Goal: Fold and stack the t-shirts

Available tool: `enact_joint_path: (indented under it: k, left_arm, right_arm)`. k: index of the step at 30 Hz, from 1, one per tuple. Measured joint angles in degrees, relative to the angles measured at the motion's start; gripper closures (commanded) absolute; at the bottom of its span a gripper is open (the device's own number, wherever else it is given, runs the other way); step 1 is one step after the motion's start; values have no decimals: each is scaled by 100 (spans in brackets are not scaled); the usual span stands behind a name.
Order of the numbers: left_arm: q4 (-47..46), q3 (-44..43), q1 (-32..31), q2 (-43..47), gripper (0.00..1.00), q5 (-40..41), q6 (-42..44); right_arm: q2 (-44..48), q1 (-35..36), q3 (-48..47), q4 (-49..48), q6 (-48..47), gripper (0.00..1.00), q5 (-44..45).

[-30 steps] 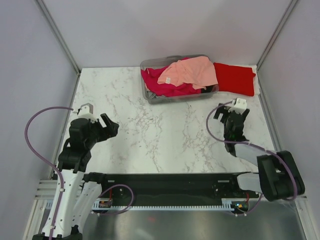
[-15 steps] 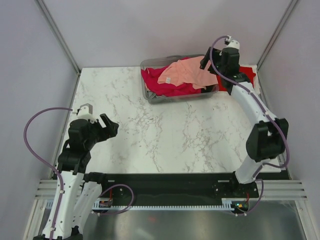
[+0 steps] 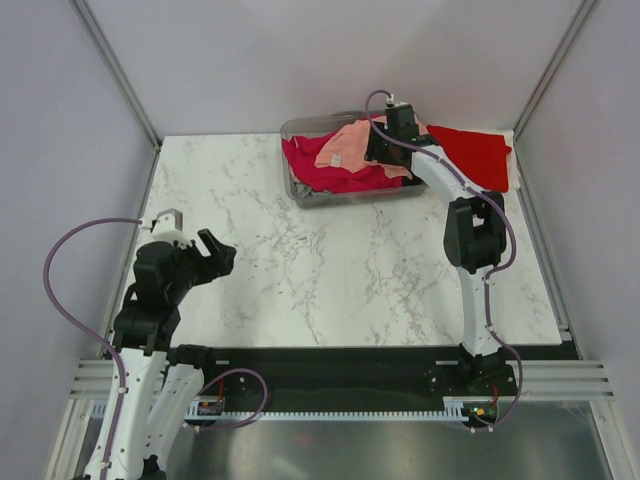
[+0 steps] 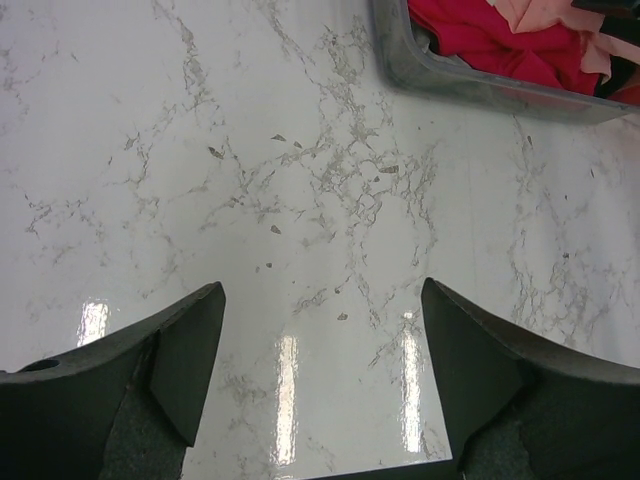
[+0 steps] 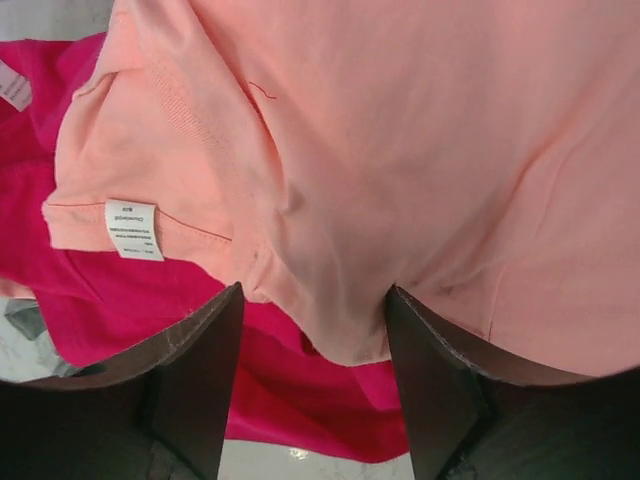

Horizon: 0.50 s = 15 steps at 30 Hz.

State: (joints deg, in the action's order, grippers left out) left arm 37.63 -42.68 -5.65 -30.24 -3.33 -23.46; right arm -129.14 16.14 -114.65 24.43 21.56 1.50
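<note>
A salmon pink t-shirt lies crumpled on top of a magenta t-shirt in the clear grey bin at the table's far middle. A bright red t-shirt lies flat to the right of the bin. My right gripper is stretched over the bin, open, its fingers on either side of a fold of the salmon pink shirt, with magenta cloth beneath. My left gripper is open and empty over bare marble at the near left. A bit of black cloth shows in the bin.
The bin's near wall shows at the top right of the left wrist view. White marble table spreads between the bin and the arm bases. Grey walls close the left, right and back.
My right arm swung from the near right up to the far right corner, then left over the bin onto the salmon pink shirt. The left arm has barely moved.
</note>
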Motion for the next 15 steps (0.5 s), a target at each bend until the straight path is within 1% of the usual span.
enact_joint_path:
  k: [1,3,4,5,6,7,15]
  left_arm:
    - [0,2,0,-2,14,0,0]
    - [0,0,0,0,14,0,0]
    - [0,0,0,0,14,0,0]
    - [0,0,0,0,14,0,0]
    - [0,0,0,0,14,0,0]
    - [0,0,0,0,14,0,0]
    - [0,2,0,28,14,4,0]
  right_arm:
    - [-66,22,-98,28,-37,49,52]
    - [-101,31,-166,83,-90,56,162]
    - [-101,28,-175,105,-107,71,203]
    - [-101,20,-190,118,-160,79,258]
    - [-101,7,-208,133,-175,86,313]
    - [-101,-7,-214,140,-212,99,337]
    - [-76,-11,-251,245,-339,100,334]
